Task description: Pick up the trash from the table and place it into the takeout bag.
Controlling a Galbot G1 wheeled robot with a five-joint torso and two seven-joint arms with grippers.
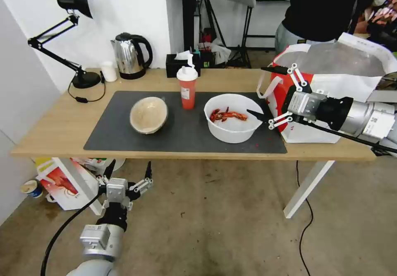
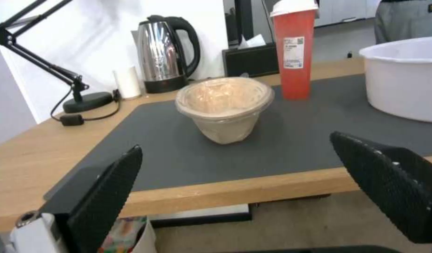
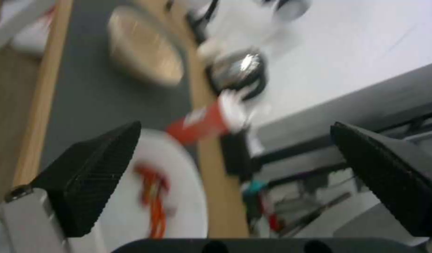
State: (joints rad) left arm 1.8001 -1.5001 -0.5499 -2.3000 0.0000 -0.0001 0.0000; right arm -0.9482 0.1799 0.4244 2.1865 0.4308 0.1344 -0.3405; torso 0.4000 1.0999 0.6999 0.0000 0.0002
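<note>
On the dark mat of the table [image 1: 62, 127] stand a tilted beige bowl [image 1: 149, 114], a red white-lidded drink cup [image 1: 187, 87] and a wide white bowl [image 1: 233, 118] holding red crayfish shells. At the table's right end stands the white-and-red takeout bag [image 1: 331, 85], its mouth open. My right gripper [image 1: 257, 90] hovers open between the bag and the white bowl, with the bowl's rim [image 3: 178, 158] just ahead of it. Below the table's front edge my left gripper [image 1: 129, 168] is open and faces the beige bowl [image 2: 225, 105].
Along the back edge are a black desk lamp [image 1: 78, 3], a small white cup [image 1: 108, 71], a steel kettle [image 1: 130, 54] and a black tissue box [image 1: 182, 63]. A red-and-white box [image 1: 62, 183] sits on the floor by the left table leg. A person stands behind the bag.
</note>
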